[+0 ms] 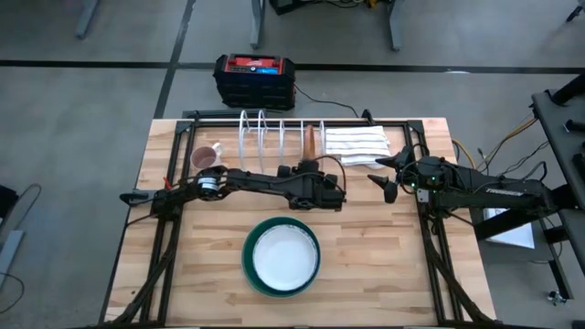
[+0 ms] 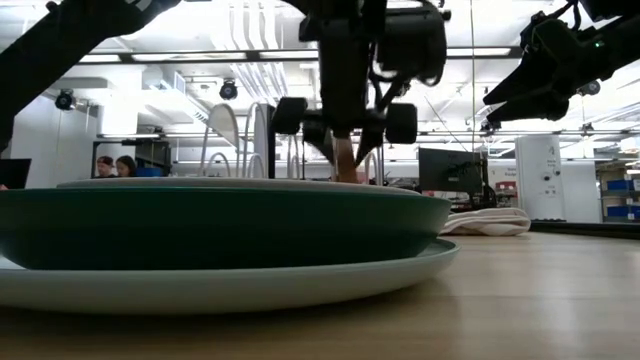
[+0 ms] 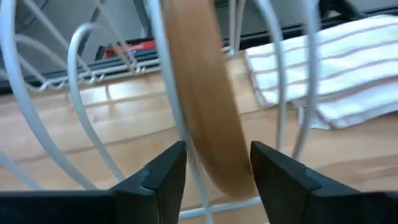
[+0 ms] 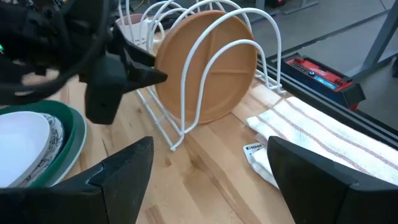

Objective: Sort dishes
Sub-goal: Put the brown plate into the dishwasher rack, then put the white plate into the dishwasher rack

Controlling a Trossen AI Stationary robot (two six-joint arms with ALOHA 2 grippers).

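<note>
standing in the rack, brown plate between open left tool fingers

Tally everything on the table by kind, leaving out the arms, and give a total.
Plates: 5 (brown plate in the rack; white plate, patterned plate, dark green plate and pale plate stacked)
Dish rack: 1
Mug: 1
Striped cloth: 1
Total: 8
</note>
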